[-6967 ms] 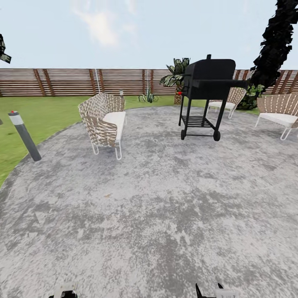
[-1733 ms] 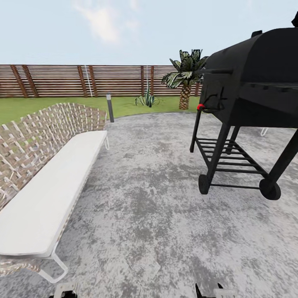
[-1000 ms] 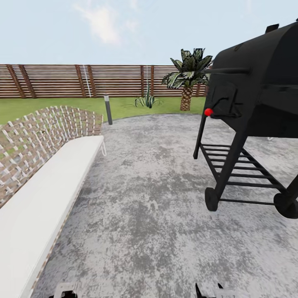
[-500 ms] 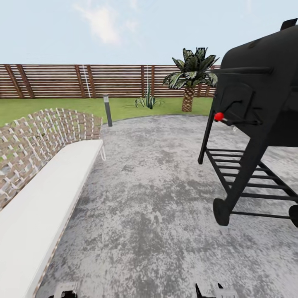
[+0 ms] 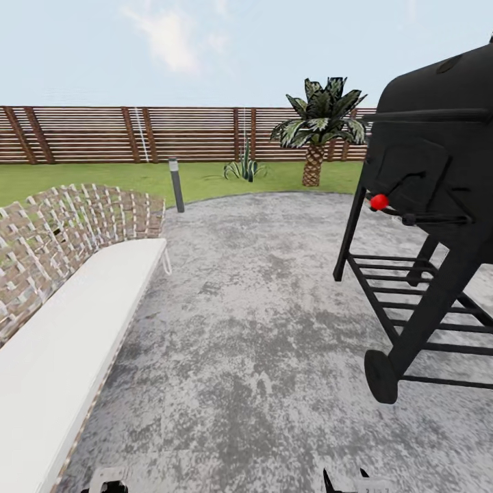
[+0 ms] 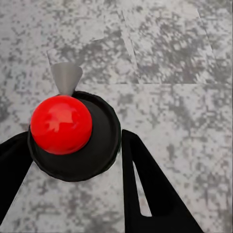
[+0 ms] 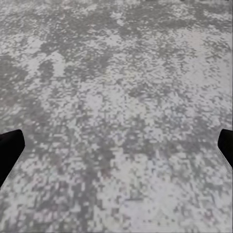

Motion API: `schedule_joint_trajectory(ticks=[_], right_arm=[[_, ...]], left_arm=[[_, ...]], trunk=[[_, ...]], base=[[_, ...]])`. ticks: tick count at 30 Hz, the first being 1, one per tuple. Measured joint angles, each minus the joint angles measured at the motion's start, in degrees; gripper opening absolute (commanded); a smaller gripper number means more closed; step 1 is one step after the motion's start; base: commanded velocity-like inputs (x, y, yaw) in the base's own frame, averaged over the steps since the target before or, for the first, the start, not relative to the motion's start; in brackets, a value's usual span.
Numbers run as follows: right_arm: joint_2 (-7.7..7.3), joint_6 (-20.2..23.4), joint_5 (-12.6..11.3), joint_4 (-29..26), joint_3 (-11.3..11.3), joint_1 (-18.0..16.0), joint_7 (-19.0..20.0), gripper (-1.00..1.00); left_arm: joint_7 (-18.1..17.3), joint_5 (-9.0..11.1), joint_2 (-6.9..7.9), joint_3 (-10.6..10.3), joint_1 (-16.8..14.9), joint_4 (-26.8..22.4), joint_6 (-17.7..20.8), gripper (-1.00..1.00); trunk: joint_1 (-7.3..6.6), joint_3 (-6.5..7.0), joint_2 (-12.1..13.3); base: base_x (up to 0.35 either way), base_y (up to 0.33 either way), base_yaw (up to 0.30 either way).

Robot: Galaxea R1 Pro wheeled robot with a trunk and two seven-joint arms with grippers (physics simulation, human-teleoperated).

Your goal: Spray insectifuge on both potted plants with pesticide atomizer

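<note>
The left gripper (image 5: 106,481) and the right gripper (image 5: 356,479) sit low at the near edge of the stone paving (image 5: 260,322).

In the left wrist view, the left gripper (image 6: 75,136) has its two black fingers (image 6: 150,194) spread apart. They hold the spray bottle. Between them is its red ball top on a round black body (image 6: 99,145), with grey paving under it.

In the right wrist view, the right gripper (image 7: 121,141) is spread wide. Its fingers (image 7: 9,145) only peek in at the two sides, with bare paving between them.

The way ahead runs between a woven bench (image 5: 75,287) along the left edge of the paving and a black grill (image 5: 438,205) on the right edge.

Far ahead, just past the far edge of the paving, a low spiky plant (image 5: 244,168) sits on the lawn (image 5: 82,179) of the garden (image 5: 205,174), near the wooden fence (image 5: 103,133). It may be one of the two plants to spray, but it is too small to see a pot. A grey lamp post (image 5: 177,183) stands to its left and a palm (image 5: 316,130) to its right.

The spray bottle is in the left gripper.

The spiky plant lies almost straight ahead, well apart from both grippers and about midway between them. So I think neither arm is nearer yet. The robot needs to roll on toward the lawn with the bottle.
</note>
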Motion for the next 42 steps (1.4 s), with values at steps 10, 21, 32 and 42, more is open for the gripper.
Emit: schedule_joint_trajectory(ticks=[10,21,32,42], right_arm=[[0.0,0.0,0.0,0.0,0.0,0.0,0.0,1.0],[0.0,0.0,0.0,0.0,0.0,0.0,0.0,1.0],[0.0,0.0,0.0,0.0,0.0,0.0,0.0,1.0],[0.0,0.0,0.0,0.0,0.0,0.0,0.0,1.0]], left_arm=[[0.0,0.0,0.0,0.0,0.0,0.0,0.0,-1.0],[0.0,0.0,0.0,0.0,0.0,0.0,0.0,-1.0],[0.0,0.0,0.0,0.0,0.0,0.0,0.0,-1.0],[0.0,0.0,0.0,0.0,0.0,0.0,0.0,-1.0]], trunk=[[0.0,0.0,0.0],[0.0,0.0,0.0],[0.0,0.0,0.0],[0.0,0.0,0.0]], base=[[0.34,0.0,0.0],[0.339,0.0,0.0],[0.339,0.02,0.0],[0.339,0.101,0.0]])
